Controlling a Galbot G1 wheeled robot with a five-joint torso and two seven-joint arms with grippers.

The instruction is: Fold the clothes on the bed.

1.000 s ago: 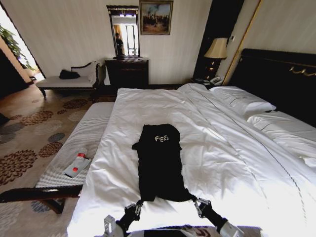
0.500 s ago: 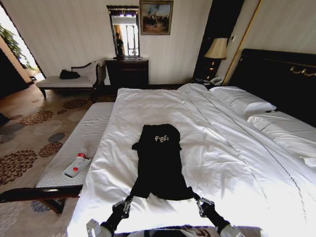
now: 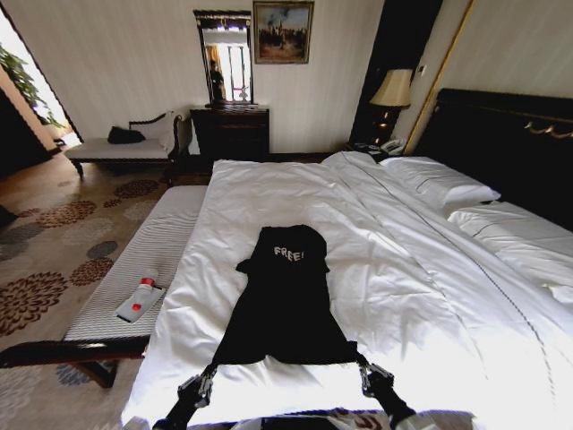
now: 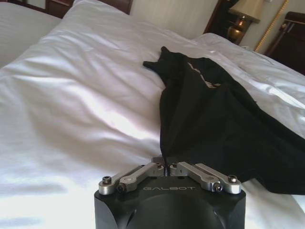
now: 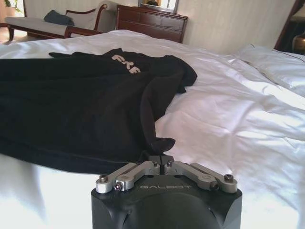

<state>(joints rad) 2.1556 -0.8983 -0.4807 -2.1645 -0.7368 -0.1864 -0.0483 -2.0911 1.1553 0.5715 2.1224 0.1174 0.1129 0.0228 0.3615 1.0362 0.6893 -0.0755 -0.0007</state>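
While the soft black short-sleeved T-shirt with small white lettering across its chest (image 3: 285,300) lies lengthwise on the near half of the very large bed with white duvet and dark wooden frame (image 3: 421,296), both arms reach in from the near edge and hold its hem. The left gripper (image 3: 197,389) sits at the hem's left corner; in the left wrist view its fingers (image 4: 143,172) are pressed together with a thin fold of black fabric rising from between them. The right gripper (image 3: 374,376) sits at the hem's right corner, and in the right wrist view its fingers (image 5: 188,170) are likewise closed, with a small bunch of the hem pinched at their tips. The hem looks drawn out wide between the two grippers, while the collar end lies narrower, farther up the bed, with a short sleeve sticking out on each side. I judge the step in hand to be spreading or straightening the shirt from its bottom edge before a fold is made. To do it well, both corners should travel together at the same height and pace, so the hem stays level and the body does not twist. The pull should be light, since the duvet underneath is loose and could wrinkle or drag along. The pinch on the right looks shallow, so a sudden tug could slip the fabric free. A grey striped bench (image 3: 148,260) beside the bed carries a small red-and-white packet (image 3: 140,301), well apart from the work.
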